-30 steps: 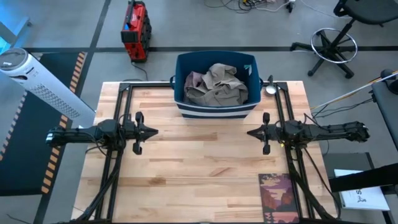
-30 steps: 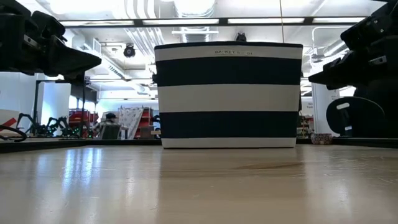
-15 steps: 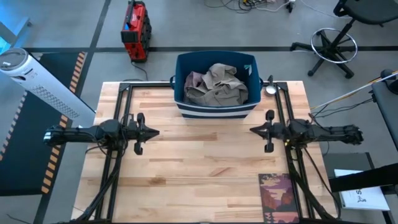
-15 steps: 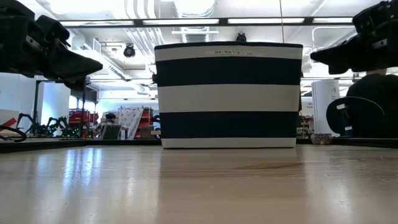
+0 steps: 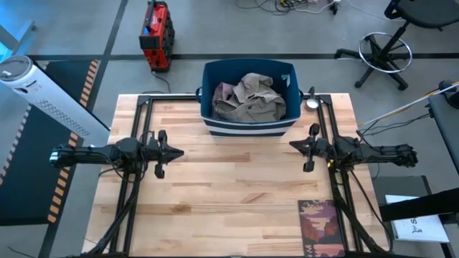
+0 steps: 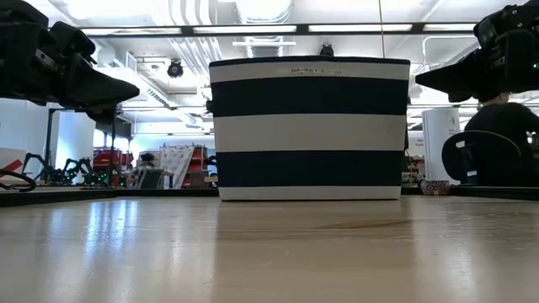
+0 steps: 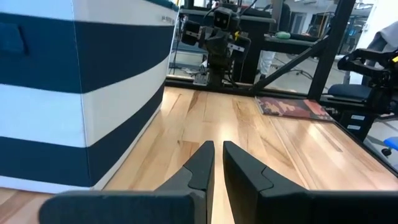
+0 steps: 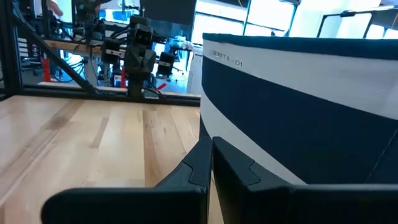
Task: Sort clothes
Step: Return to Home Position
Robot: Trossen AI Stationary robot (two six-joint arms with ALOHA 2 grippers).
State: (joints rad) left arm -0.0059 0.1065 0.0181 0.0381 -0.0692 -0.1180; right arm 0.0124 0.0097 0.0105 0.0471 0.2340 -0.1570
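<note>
The clothes (image 5: 247, 97) lie piled inside the navy, white-striped bin (image 5: 208, 86) at the table's far middle: khaki-olive trousers on top, a pale pink piece (image 5: 224, 92) at the left, a teal bit (image 5: 286, 79) at the far right corner. The bin also shows in the low view (image 6: 309, 126). My left gripper (image 5: 179, 152) hovers shut and empty over the table's left half, pointing right. My right gripper (image 5: 292, 147) hovers shut and empty over the right half, pointing left.
A flat dark red patterned booklet (image 5: 321, 226) lies at the table's near right edge. A small round metal object (image 5: 313, 102) sits right of the bin. Bare wood lies between the two grippers (image 5: 237, 172).
My right gripper has drawn back a little toward the table's right edge, risen, and turned slightly toward the far side. My left gripper has kept nearly still.
</note>
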